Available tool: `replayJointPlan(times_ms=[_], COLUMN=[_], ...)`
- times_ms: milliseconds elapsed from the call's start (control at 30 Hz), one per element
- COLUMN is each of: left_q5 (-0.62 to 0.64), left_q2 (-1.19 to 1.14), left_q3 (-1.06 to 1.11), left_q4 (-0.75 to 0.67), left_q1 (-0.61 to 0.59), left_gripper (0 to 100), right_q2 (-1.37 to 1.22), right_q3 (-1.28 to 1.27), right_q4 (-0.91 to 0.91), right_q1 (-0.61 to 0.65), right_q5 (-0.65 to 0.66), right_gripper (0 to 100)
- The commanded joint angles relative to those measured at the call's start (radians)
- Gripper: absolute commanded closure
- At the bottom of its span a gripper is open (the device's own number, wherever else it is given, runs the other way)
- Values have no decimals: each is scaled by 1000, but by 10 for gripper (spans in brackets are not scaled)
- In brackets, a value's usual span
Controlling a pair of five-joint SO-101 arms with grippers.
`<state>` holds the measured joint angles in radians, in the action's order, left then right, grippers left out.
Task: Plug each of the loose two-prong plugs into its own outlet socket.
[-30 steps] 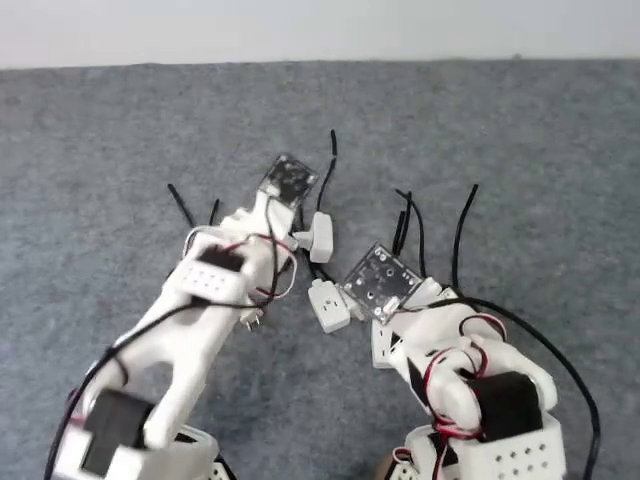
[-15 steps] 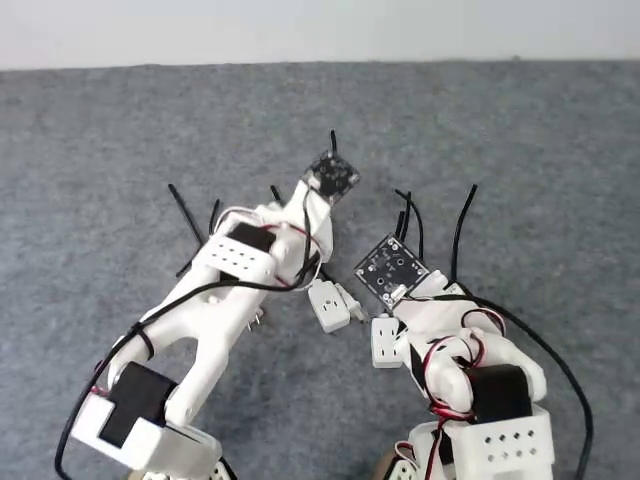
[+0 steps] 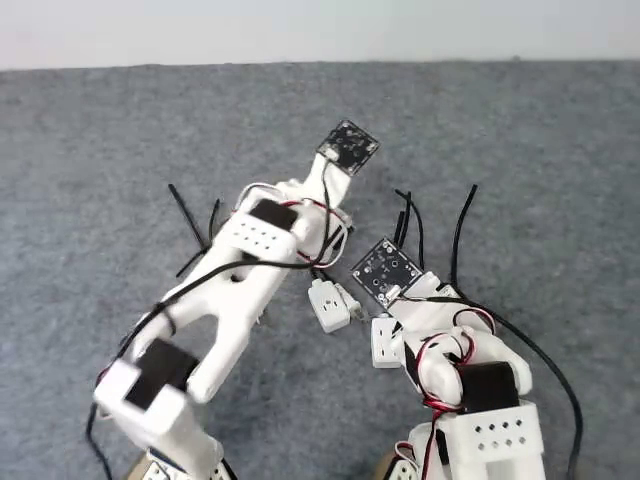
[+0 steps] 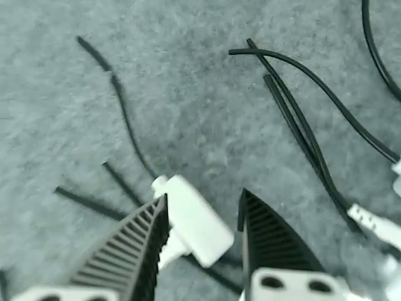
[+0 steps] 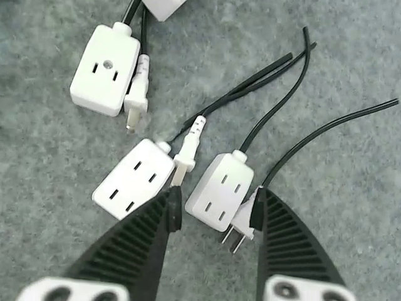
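In the right wrist view three white outlet sockets lie on grey carpet: one with a two-prong plug beside it, a second with a plug at its edge, and a third with a plug next to it. None of these plugs is inserted. My right gripper hovers open above the third socket. My left gripper is open, its fingers either side of another white socket block on the carpet. From above, two sockets show between the arms.
Loose black cords trail over the carpet behind both arms, and more cords cross the left wrist view. The left arm stretches diagonally toward the middle; the right arm stays near the front edge.
The left arm has stretched farther away and to the right, now covering the socket that showed beside it. The right arm has shifted only slightly.
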<state>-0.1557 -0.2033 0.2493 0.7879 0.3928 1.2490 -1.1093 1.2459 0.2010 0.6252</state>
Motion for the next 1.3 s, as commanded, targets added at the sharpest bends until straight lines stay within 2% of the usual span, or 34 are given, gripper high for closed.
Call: replayJointPlan(times_ms=[0, 233, 367, 700, 967, 1267], left_q5=[26, 61, 68, 183, 189, 224], left_q2=[-199, -482, -534, -453, -382, -381], left_q3=[-225, -619, -730, -745, -742, -745], left_q4=[78, 339, 420, 509, 519, 617], left_q1=[14, -11, -38, -54, -80, -121], left_gripper=[819, 819, 819, 819, 820, 819], right_q2=[13, 13, 13, 13, 13, 13], right_q3=[3, 0, -25, -23, -23, -25], right_q4=[-22, -22, -31, -31, -27, -25], right_q1=[-13, -13, -12, -13, -13, -13], right_q5=[-2, -2, -2, -2, -3, -3], right_gripper=[805, 805, 805, 806, 806, 807])
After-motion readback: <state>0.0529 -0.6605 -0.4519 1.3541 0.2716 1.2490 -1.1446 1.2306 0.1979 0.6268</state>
